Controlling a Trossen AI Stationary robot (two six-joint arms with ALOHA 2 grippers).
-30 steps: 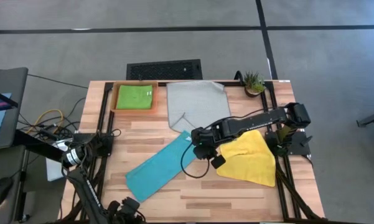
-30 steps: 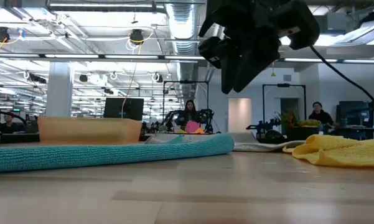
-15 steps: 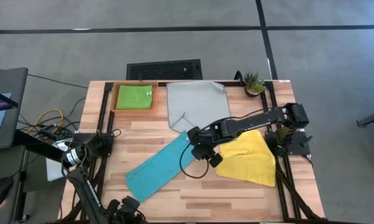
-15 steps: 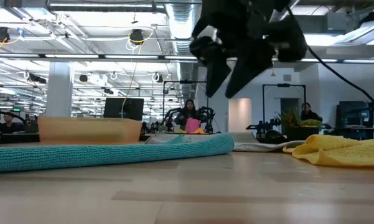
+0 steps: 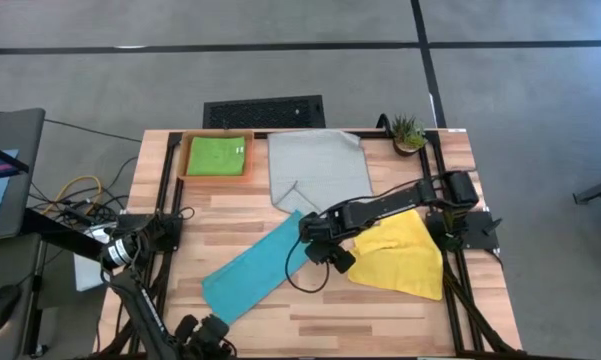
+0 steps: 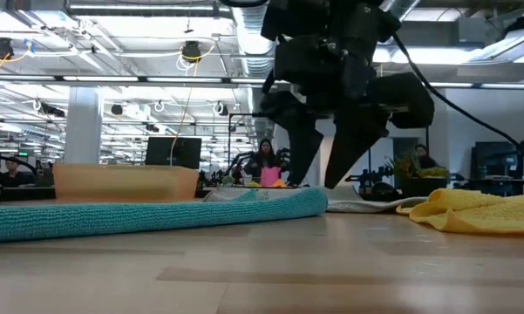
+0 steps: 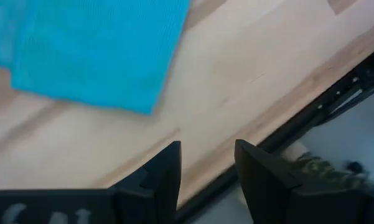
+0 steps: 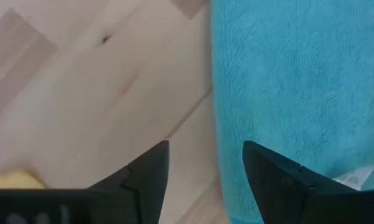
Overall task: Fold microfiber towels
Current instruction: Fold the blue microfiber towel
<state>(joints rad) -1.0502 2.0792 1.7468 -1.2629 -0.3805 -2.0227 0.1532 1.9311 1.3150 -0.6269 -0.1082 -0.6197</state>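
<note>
Left end effector (image 5: pixel 195 327), lower left of the high view: moving slowly at the front desk edge, fingers apart, holding nothing.

Orange tray (image 5: pixel 185 172), upper left: lime green towel (image 5: pixel 218 157) folded inside, apparently finished.

Sky blue towel (image 5: pixel 252 266), centre left: long band lying diagonally on the desk (image 5: pixel 380 305), probably folded once lengthwise; far end just under the right end effector.

Pale grey towel (image 5: pixel 316 170), upper centre: flat, one near corner turned over.

Right end effector (image 5: pixel 318 246), centre: jaws spread wide, empty, poised over the blue towel's upper end; towel edge visible between the fingers in the right wrist view.

Yellow towel (image 5: pixel 404 252), centre right: crumpled, unfolded, just beside the right end effector. Potted plant (image 5: pixel 408 133), upper right corner.

Step in hand, judged: gripping the blue band's end for a second fold. Next move: descent onto the edge, closure, carry toward the lower-left end.

Open room: bare wood along the bottom of the frame; yellow towel close on the right.
</note>
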